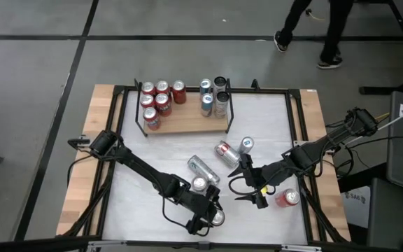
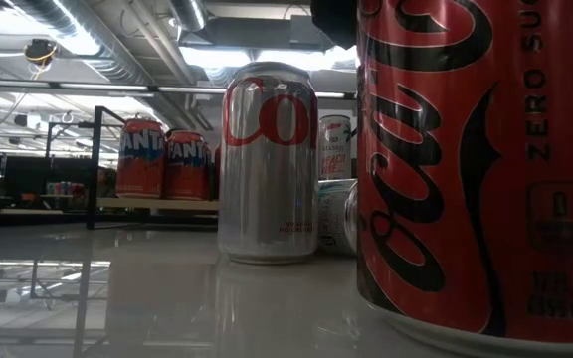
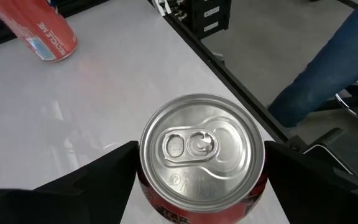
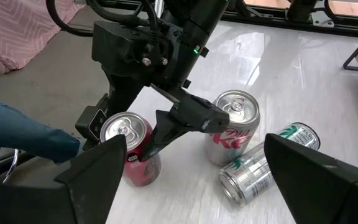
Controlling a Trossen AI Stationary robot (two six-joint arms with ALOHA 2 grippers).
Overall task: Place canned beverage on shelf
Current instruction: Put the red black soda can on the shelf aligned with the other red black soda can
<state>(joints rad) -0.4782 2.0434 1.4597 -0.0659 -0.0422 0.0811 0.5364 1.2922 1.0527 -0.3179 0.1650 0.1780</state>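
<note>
A red Coca-Cola Zero can point(image 1: 217, 218) stands upright on the white tabletop near its front edge. It fills the right of the low view point(image 2: 476, 169). My left gripper point(image 1: 210, 213) is shut on it. My right gripper point(image 1: 247, 183) is open and empty, a little right of it, above the table. The shelf point(image 1: 187, 124), a wooden board in black rails, stands at the far side. It holds several red cans point(image 1: 161, 98) on its left and silver and blue cans point(image 1: 214, 96) on its right. My left gripper pinches the red can's wall just under the top rim point(image 3: 146, 180) between its two fingers, one on each opposite side point(image 3: 104, 180). The fingers slant down from above and from the table's left. The can stands upright with its base on the table point(image 2: 466, 333).
A silver Diet Coke can point(image 1: 199, 184) stands upright beside my left arm. A silver can point(image 1: 203, 168) and a red-and-silver can point(image 1: 226, 152) lie mid-table, and a blue can point(image 1: 246, 145) stands upright there. Another red can point(image 1: 287, 198) stands under my right arm. A person point(image 1: 313, 35) stands beyond the far edge.
</note>
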